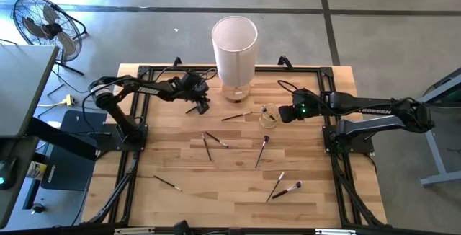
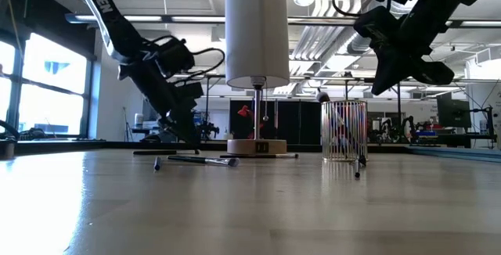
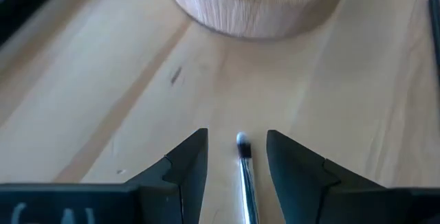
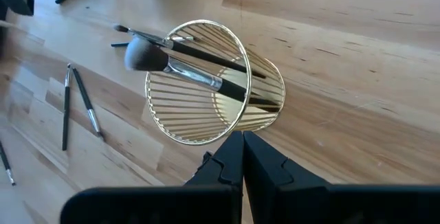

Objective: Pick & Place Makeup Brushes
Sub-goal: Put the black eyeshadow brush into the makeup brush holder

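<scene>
My left gripper [image 3: 237,140] is open and low over the table, near the tall white cylinder's wooden base [image 3: 254,4]. One thin makeup brush [image 3: 245,176] lies flat on the table between its fingers, with a gap on each side and its pale tuft pointing toward the base. In the high view this gripper [image 1: 201,105] is left of the cylinder [image 1: 234,47]. My right gripper [image 4: 242,145] is shut and hangs above the small wire cup [image 4: 213,80], which holds two brushes [image 4: 192,69]. Several more brushes [image 1: 262,151] lie scattered on the table.
The cylinder on its wooden base [image 2: 257,147] stands at the table's far middle, with the cup [image 1: 269,117] just to its right. Loose brushes lie near the middle [image 1: 209,145], toward the near left [image 1: 167,183] and the near right [image 1: 287,189]. A black frame [image 1: 338,83] borders the table.
</scene>
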Motion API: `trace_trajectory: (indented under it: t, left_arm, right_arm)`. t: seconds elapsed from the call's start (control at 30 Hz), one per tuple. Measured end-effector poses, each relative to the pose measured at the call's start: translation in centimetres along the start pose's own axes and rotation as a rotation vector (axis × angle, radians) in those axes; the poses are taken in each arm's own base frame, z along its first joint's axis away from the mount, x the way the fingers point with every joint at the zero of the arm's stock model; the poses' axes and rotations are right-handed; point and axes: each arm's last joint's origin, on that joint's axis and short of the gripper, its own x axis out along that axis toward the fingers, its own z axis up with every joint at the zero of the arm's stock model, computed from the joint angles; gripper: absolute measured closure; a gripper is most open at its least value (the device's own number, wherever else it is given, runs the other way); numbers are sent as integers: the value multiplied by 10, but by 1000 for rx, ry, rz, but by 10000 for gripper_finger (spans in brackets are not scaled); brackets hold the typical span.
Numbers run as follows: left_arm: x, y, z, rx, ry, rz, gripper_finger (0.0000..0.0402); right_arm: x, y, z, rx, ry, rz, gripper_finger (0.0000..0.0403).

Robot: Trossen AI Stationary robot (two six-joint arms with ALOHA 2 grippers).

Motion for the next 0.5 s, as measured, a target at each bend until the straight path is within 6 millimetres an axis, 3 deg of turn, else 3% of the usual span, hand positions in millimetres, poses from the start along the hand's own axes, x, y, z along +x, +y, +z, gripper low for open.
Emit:
trace_trajectory:
  t: [0.5]
  left_arm:
    - [9, 0, 2, 90, 74, -13, 254]
  right_arm:
    - [0, 0, 1, 14, -25, -16, 401]
